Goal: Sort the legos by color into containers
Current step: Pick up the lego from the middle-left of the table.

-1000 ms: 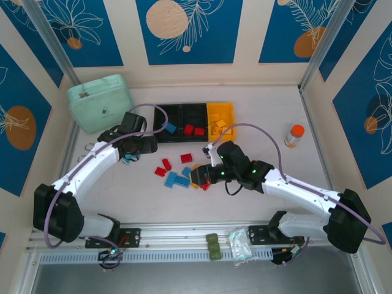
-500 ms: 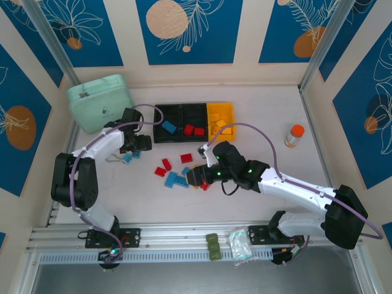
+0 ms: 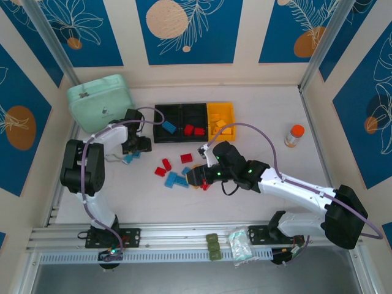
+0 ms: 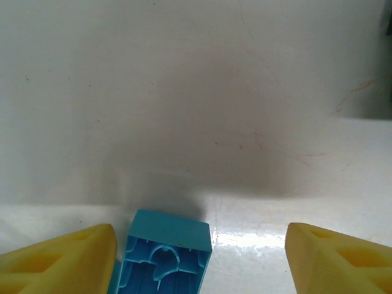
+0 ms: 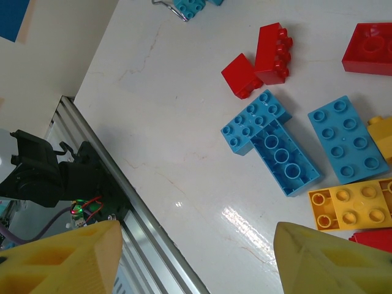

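Three joined containers stand at the back: a black bin point(image 3: 168, 116) with a blue lego point(image 3: 169, 127), a black bin point(image 3: 196, 116) with red legos point(image 3: 190, 130), and a yellow bin point(image 3: 222, 111) with yellow legos. Loose red point(image 3: 166, 164) and blue legos point(image 3: 174, 179) lie mid-table. My left gripper point(image 3: 131, 153) is open over an upside-down blue lego point(image 4: 164, 254), which lies against the left finger point(image 4: 61, 260) and apart from the other. My right gripper point(image 3: 195, 177) hovers open over bare table, beside blue point(image 5: 269, 141), red point(image 5: 257, 58) and yellow legos point(image 5: 349, 208).
A mint-green lidded case point(image 3: 100, 101) sits at the back left, close to my left arm. An orange-capped bottle point(image 3: 294, 135) stands at the right. The metal rail point(image 3: 184, 236) runs along the near edge, with a plastic bag point(image 3: 240, 244) on it.
My left arm has moved forward and down, its gripper staying over the blue lego. My right gripper slid slightly left, then held still.
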Controlling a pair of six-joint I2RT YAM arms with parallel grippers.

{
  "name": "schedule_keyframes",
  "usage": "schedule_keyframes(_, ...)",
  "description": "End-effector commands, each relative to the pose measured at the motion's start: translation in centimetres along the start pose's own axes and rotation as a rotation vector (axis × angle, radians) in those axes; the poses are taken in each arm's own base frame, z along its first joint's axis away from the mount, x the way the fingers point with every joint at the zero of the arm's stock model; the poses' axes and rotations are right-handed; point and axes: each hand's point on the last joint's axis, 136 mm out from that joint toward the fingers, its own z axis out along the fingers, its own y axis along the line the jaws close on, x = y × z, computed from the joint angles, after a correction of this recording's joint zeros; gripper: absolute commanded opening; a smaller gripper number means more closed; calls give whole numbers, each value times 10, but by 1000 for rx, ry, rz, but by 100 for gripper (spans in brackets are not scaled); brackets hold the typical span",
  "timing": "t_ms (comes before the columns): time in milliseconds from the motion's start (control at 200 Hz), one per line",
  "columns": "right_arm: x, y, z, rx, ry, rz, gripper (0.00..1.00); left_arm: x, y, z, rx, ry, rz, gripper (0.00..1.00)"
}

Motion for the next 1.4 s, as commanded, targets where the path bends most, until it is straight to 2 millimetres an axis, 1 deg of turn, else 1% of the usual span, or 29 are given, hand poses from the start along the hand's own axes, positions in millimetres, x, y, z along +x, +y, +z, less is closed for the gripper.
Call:
schedule_keyframes(0,0,-1,0,4,-7,7,66,-1,-4,1,35,12,0,66)
schedule_keyframes(85,0,-2,0,7,-9,11,66,2,-6,2,44,23,-2,59)
schedule_keyframes(185,-1,-2,1,8,-12,14,66,3,-8,3,48,32,2,46)
schedule_keyframes(320,0,-4,1,15,-10,18,66,5,-10,5,42,45,15,43)
schedule_keyframes(365,-1,-4,1,15,-12,17,66,7,-9,6,36,51,20,39)
schedule_keyframes(445,0,-5,0,19,-14,19,66,9,-10,8,30,59,24,38)
schedule_keyframes(525,0,-6,0,22,-15,21,66,11,-11,9,24,66,32,34)
schedule_keyframes(570,0,-6,0,21,-16,22,66,11,-11,7,18,68,35,34)
schedule_keyframes(645,-1,-7,-1,23,-19,23,66,9,-14,0,23,55,40,33)
schedule_keyframes(850,-3,-8,-5,26,-35,24,66,0,-28,-33,84,-9,38,33)
schedule_keyframes(990,-4,-9,-6,21,-43,27,66,-10,-45,-58,149,-56,34,33)
schedule_keyframes(1116,-5,-10,-8,21,-51,27,66,-25,-62,-79,197,-106,38,33)
schedule_keyframes(1186,-6,-10,-10,21,-56,28,66,-33,-74,-87,214,-125,49,33)
schedule_keyframes(1266,-5,-11,-11,24,-59,30,66,-43,-86,-92,219,-139,66,34)
schedule_keyframes(1331,-4,-12,-12,26,-62,34,66,-50,-97,-94,218,-149,85,34)
schedule_keyframes(1391,-5,-12,-13,27,-66,34,66,-57,-105,-92,209,-151,96,34)
